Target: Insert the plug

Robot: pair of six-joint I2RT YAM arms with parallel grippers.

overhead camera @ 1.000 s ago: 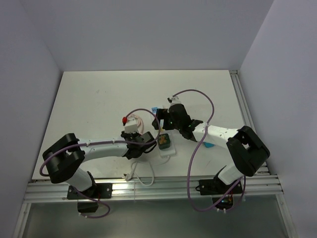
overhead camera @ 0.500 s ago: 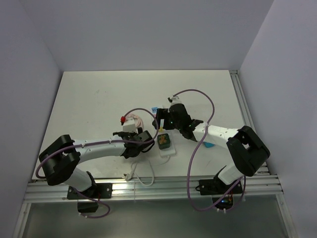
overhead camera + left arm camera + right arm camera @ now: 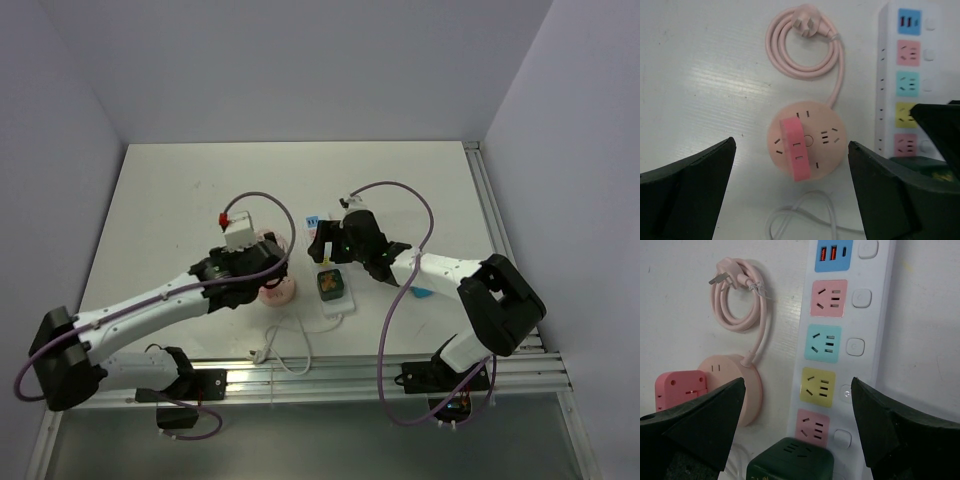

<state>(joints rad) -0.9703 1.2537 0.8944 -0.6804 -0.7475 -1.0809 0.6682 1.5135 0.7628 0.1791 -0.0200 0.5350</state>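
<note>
White worktop, plug already on the round pink socket: I judged this the retreat step.
My left gripper and right gripper both hung with jaws wide apart, gripping nothing. The round socket's own pink plug lay flat beside the power strip, near its USB end, cord coiled. Next, I reckoned, my left arm had only to draw back.

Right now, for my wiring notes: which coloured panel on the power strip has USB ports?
The blue panel at the end of the power strip; the pink panels, teal panel and yellow panel show pin slots instead.
</note>
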